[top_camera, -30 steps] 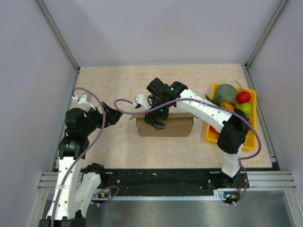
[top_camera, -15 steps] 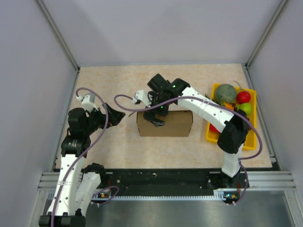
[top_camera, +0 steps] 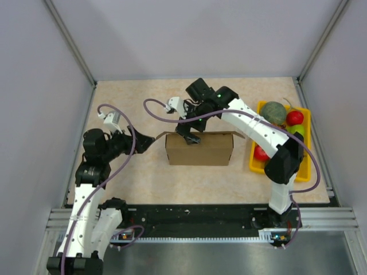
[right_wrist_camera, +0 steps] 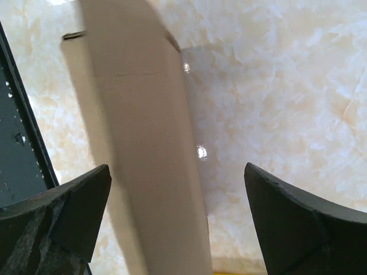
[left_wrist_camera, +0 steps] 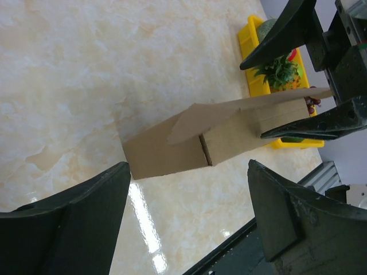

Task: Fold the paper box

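right end effector point(top_camera: 192, 136) raised (spread), above paper box point(top_camera: 202, 152)

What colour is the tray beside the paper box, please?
The tray is yellow, clearest in the top external view.

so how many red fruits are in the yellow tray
2. The far red fruit sits in the yellow tray toward its far right corner; the near red fruit lies by its left rim, partly behind the right arm. That arm may hide more.

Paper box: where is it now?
Top view, mid-frame: the paper box stands between the left gripper and the yellow fruit tray, below the right gripper.
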